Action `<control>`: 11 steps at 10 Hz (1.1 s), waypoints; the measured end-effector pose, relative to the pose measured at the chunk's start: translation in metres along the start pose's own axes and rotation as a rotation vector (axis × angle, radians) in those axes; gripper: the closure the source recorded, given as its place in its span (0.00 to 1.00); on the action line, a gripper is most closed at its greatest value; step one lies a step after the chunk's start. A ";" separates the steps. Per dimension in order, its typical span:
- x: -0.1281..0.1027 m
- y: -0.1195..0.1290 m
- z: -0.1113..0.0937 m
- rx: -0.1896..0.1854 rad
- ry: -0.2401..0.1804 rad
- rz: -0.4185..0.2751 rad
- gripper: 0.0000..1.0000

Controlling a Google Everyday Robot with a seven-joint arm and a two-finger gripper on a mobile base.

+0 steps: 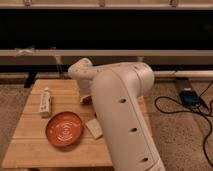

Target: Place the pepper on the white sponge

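Mostly hidden behind its own bulky white arm (120,115), the tool (84,93) hangs low over the wooden surface (30,145), just behind the orange bowl (65,129); can't tell if it's clenched or released. A reddish sliver right under it looks like the pepper (87,100), apart from the white sponge (93,128), which lies nearer the camera beside the bowl, half covered by the arm. Pepper isn't on the sponge yet, so prob. still to be picked up.
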State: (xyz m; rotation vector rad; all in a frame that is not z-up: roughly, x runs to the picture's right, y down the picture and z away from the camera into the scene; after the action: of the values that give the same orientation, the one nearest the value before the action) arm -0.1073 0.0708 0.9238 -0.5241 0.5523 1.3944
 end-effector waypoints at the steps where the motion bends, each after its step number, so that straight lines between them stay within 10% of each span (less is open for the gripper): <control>1: -0.002 0.000 0.005 -0.009 0.001 0.021 0.20; 7: -0.015 -0.014 0.019 -0.032 -0.007 0.113 0.21; 11: -0.015 -0.023 0.019 -0.042 -0.015 0.137 0.58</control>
State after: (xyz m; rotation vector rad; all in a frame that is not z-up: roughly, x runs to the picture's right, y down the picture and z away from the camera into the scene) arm -0.0852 0.0692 0.9481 -0.5165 0.5566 1.5417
